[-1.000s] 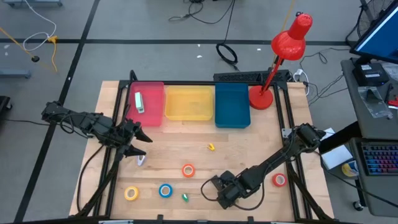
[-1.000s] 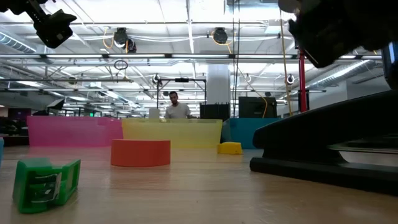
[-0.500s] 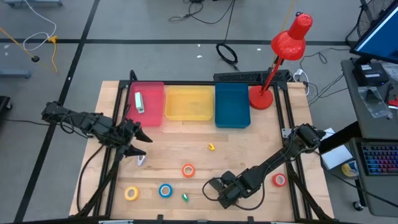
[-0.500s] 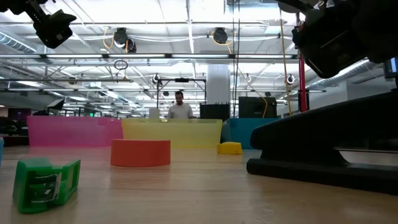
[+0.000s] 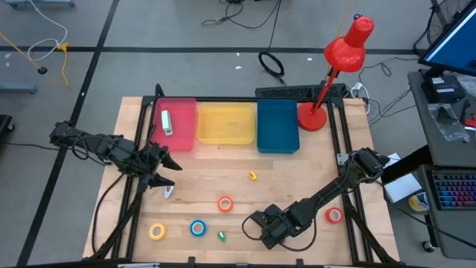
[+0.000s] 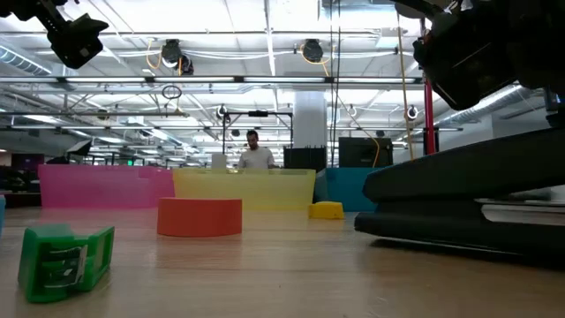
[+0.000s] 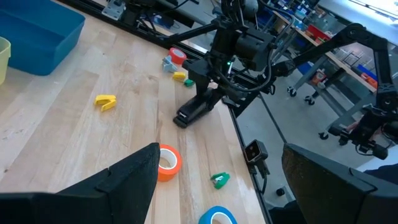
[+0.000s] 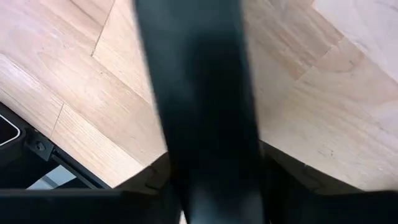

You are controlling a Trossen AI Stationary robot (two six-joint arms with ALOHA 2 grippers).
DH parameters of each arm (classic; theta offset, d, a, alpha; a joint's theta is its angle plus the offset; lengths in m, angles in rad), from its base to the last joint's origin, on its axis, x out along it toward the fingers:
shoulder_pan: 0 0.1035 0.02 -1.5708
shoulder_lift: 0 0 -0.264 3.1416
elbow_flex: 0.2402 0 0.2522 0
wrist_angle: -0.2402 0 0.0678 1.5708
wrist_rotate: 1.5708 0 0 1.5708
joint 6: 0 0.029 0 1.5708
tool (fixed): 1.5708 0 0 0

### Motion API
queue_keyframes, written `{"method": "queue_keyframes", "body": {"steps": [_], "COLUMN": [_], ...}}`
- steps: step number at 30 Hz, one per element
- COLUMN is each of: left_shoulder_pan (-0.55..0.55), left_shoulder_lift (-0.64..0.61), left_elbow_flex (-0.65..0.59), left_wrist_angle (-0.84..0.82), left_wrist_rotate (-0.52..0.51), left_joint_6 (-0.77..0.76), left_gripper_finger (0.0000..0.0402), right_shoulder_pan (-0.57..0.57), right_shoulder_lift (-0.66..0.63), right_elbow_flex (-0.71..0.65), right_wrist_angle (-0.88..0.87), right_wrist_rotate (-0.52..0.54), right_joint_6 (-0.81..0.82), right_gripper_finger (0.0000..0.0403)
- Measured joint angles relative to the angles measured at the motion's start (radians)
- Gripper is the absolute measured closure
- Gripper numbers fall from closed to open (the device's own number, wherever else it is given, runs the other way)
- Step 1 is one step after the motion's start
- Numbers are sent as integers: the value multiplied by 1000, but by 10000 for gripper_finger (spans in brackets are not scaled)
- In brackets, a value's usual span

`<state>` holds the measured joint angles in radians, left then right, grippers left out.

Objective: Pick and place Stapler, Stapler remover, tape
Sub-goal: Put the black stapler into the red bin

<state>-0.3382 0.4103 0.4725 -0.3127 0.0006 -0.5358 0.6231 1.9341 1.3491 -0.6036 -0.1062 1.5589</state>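
Observation:
My right gripper is shut on a black stapler near the table's front edge, right of centre. The stapler fills the right of the low view. Tape rolls lie flat on the wood: yellow, blue, orange and red. A green stapler remover lies left of the stapler, and a yellow one lies mid-table. My left gripper hangs open above the table's left side, holding nothing. My right gripper pinches the stapler's two long sides between its fingers, about mid-length. The fingers come steeply from above and lie across the stapler. The stapler's front end points toward the table's left. I cannot tell whether its base touches the wood.
Pink, yellow and blue bins stand along the far edge; the pink one holds a small white and green stapler. A red desk lamp stands at the far right. A small white piece lies below my left gripper.
My right gripper's fingers have closed onto the black stapler while the arm stays in place. In the low view the stapler now sits a little higher than before, and the gap between its top arm and base has narrowed.

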Motion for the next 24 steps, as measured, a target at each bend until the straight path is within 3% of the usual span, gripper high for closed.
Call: {"method": "queue_keyframes", "body": {"steps": [4,15,24], "left_shoulder_pan": [0,0,0], "left_shoulder_lift": [0,0,2], "left_elbow_flex": [0,0,0], "left_wrist_angle": [2,4,71], "left_wrist_rotate": [0,-1,-2], "left_joint_6": [0,-9,-12], "left_gripper_finger": [66,66,66], "right_shoulder_pan": [-1,-2,-22], "right_shoulder_lift": [-1,-32,-154], "right_elbow_flex": [1,0,0], "right_wrist_angle": [2,-6,-8], "right_wrist_rotate": [1,9,194], "right_joint_6": [0,-8,-16], "right_gripper_finger": [285,285,285]}}
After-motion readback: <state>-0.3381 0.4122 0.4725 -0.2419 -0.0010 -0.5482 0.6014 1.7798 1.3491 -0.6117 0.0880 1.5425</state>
